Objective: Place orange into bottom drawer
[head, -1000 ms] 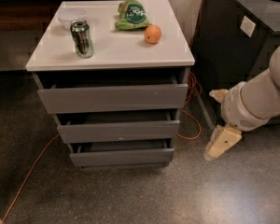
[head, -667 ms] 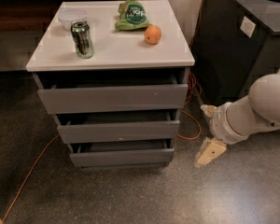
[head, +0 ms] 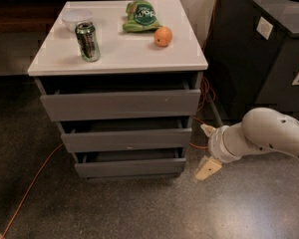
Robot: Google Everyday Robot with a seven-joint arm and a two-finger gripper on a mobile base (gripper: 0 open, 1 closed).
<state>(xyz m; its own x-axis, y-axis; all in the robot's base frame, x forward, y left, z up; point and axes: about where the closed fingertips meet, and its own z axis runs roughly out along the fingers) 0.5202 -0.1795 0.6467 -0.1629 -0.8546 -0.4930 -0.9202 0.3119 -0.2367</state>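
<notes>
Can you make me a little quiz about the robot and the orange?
1. True or false: the orange lies on the cabinet top, near the green bag.
2. The gripper hangs low beside the cabinet. What is it nearest? A the can, B the bottom drawer, C the bowl.
3. Fill in: its fingers are ____.
Key: 1 true; 2 B; 3 open.
</notes>
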